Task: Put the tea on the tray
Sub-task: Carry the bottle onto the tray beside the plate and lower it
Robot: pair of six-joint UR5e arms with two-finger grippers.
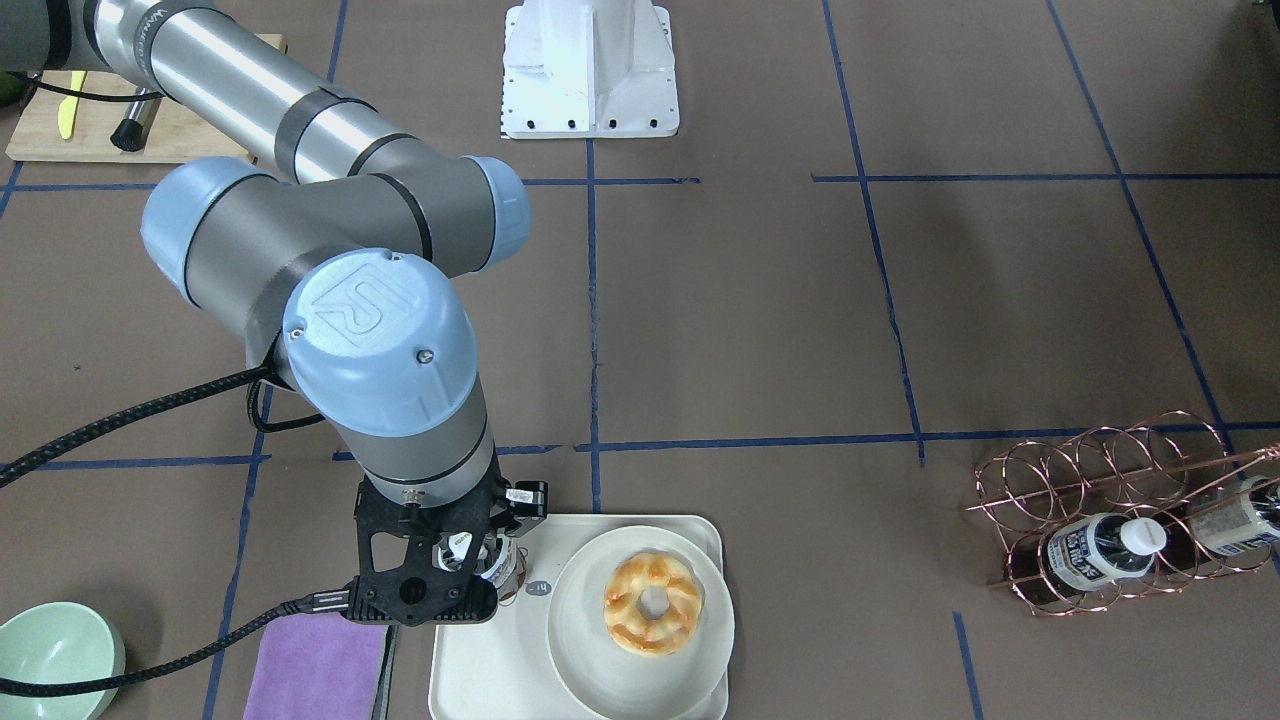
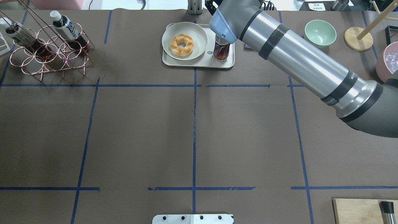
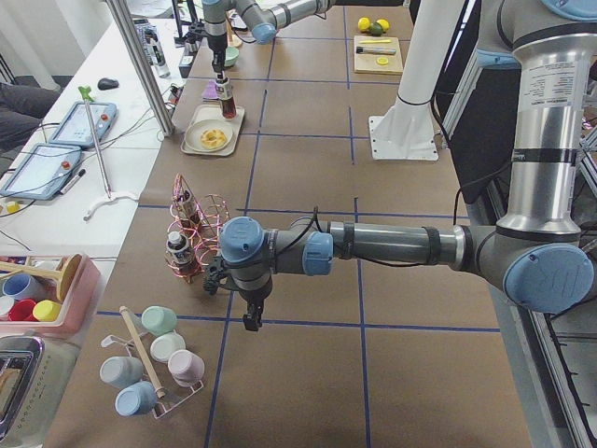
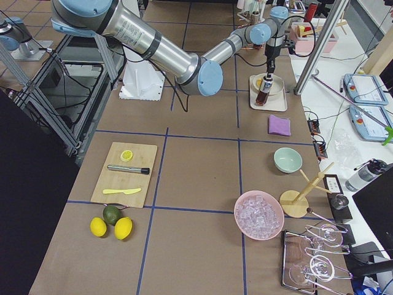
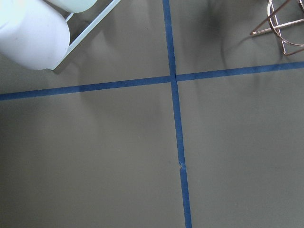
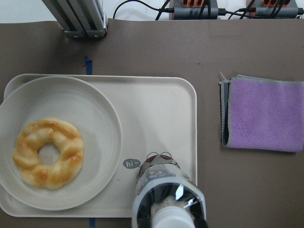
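Note:
The tea (image 2: 221,49), a small bottle of dark brown liquid with a white cap, stands upright on the off-white tray (image 2: 199,62), on the end beside the round plate. My right gripper (image 1: 452,565) reaches down over the bottle's top and is shut on it. The white cap (image 1: 457,548) shows between the black finger frames. The right wrist view looks straight down on the tea (image 6: 166,190) over the tray (image 6: 161,109). My left gripper (image 3: 252,322) hangs low over bare table near the copper rack, and I cannot tell whether it is open or shut.
A round plate (image 1: 575,630) with a doughnut (image 1: 652,604) fills the tray's other half. A purple cloth (image 1: 315,665) and a green bowl (image 1: 50,650) lie beside the tray. A copper rack (image 2: 46,53) holds other bottles. A cutting board (image 1: 100,130) lies near the robot.

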